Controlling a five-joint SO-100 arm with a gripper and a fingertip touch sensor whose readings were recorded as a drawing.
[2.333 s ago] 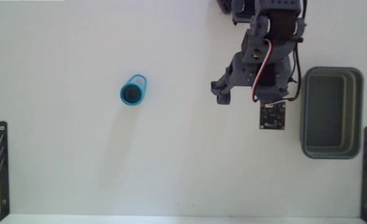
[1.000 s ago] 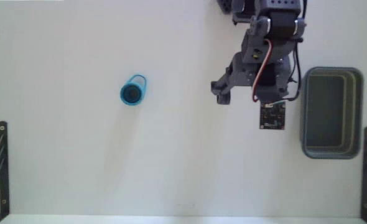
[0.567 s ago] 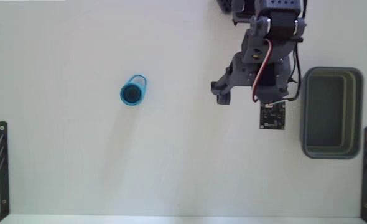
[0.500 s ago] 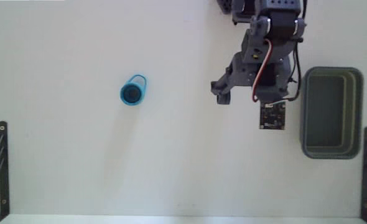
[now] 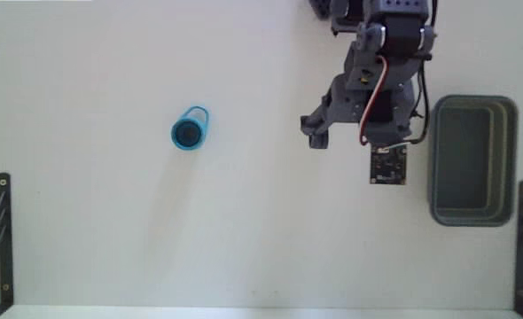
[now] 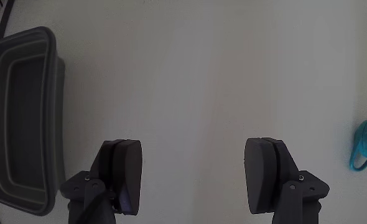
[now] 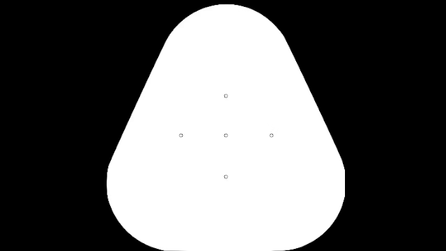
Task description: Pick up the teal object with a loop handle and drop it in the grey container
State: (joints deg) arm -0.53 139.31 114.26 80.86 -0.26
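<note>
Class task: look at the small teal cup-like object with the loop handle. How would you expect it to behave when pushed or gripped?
The small teal cup-like object with a thin loop handle looks round, so a sideways push might roll it. It seems small and hollow, so probably light. The thin loop may flex or slip between the open end effector fingers.

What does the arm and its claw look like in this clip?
The arm is grey-blue plastic with black servo blocks, a red-and-white cable looping down its side and a small dark circuit board low on it. The claw has two dark, rounded, paddle-like fingers.
</note>
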